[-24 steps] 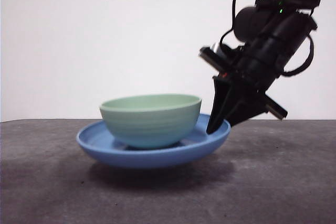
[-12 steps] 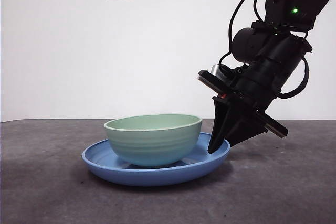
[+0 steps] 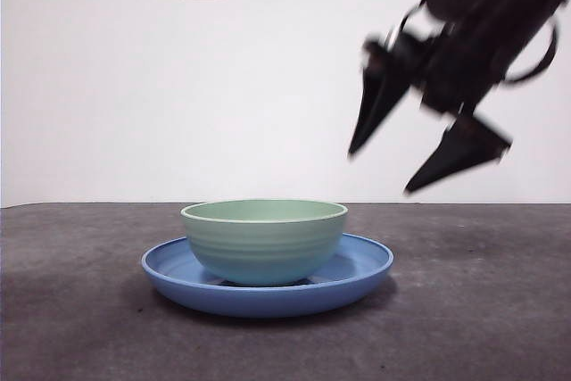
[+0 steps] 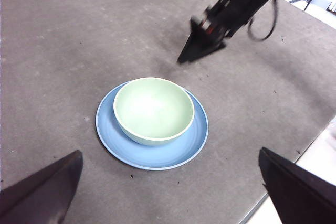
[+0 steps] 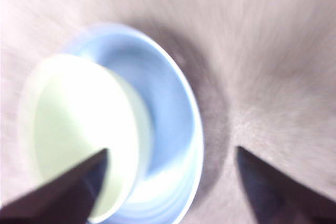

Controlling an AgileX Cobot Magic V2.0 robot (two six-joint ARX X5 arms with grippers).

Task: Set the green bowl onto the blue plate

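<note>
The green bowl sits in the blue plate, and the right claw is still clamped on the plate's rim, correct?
Not quite. The green bowl does sit in the blue plate, but the right claw is not on the rim: the front view shows it open in the air above and beside the plate, holding nothing.

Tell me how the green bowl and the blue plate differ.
The green bowl is pale sage; the blue plate is glossy medium blue. The bowl is deep and narrower; the plate is shallow and wider. The bowl sits inside the plate, which rests on the table. Both are round and upright.
</note>
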